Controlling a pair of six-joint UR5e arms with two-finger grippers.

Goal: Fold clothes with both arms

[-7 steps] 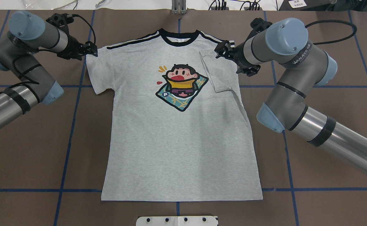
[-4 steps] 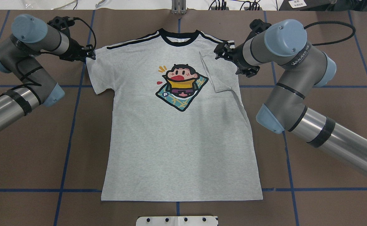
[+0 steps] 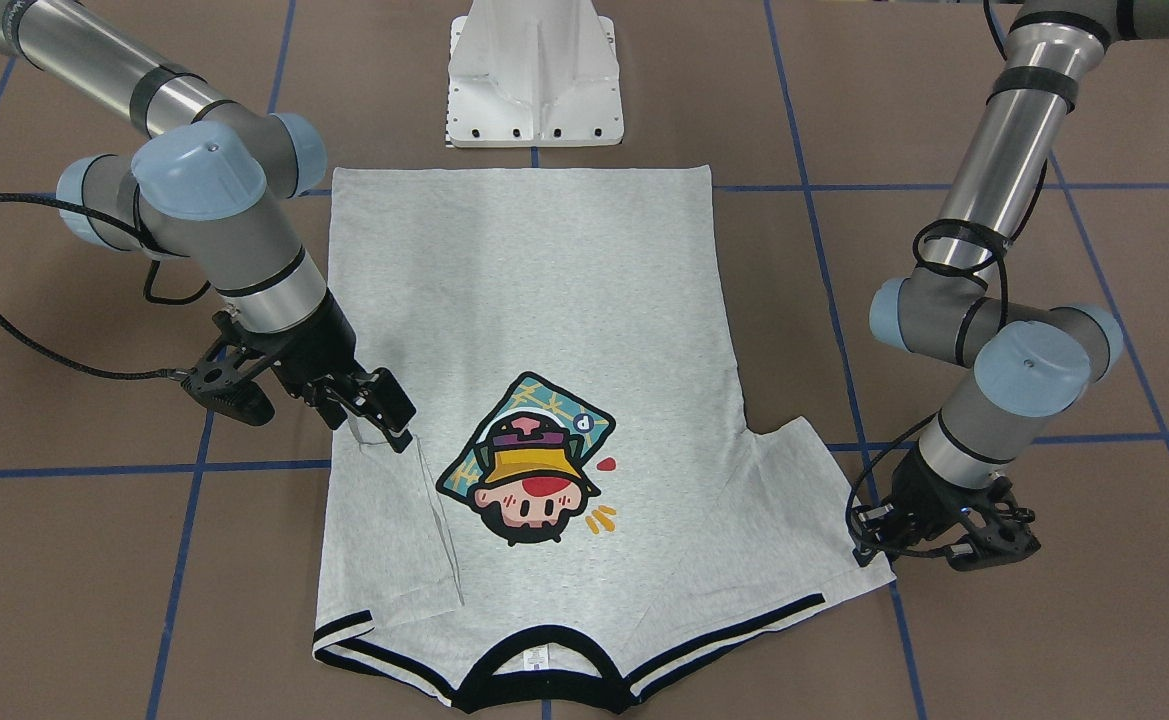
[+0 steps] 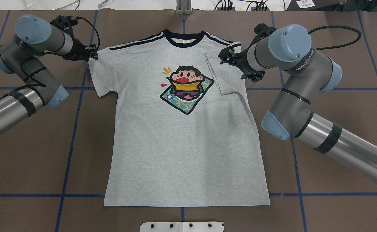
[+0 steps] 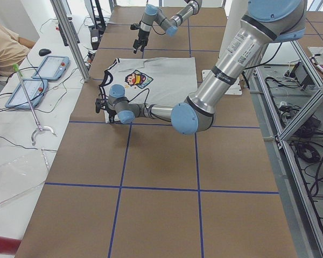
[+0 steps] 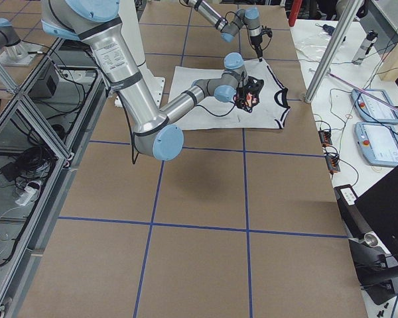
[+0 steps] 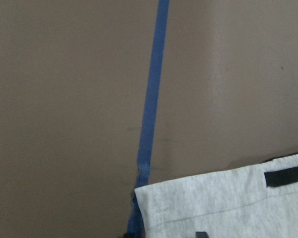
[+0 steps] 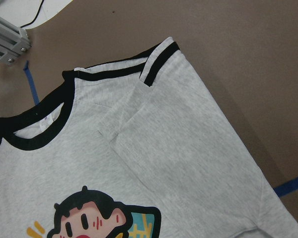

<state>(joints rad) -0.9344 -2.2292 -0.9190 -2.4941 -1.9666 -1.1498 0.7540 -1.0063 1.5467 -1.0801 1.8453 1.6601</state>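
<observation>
Your left gripper sits at the T-shirt sleeve corner, closure indeterminable; right gripper spread over the folded sleeve.

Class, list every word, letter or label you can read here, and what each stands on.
"WANJEED": on the right arm, near its wrist.
"P": in a circle on the T-shirt's cartoon print.
Neck label inside the collar: too small to read.
Sticker on the left arm: too small to read.
</observation>
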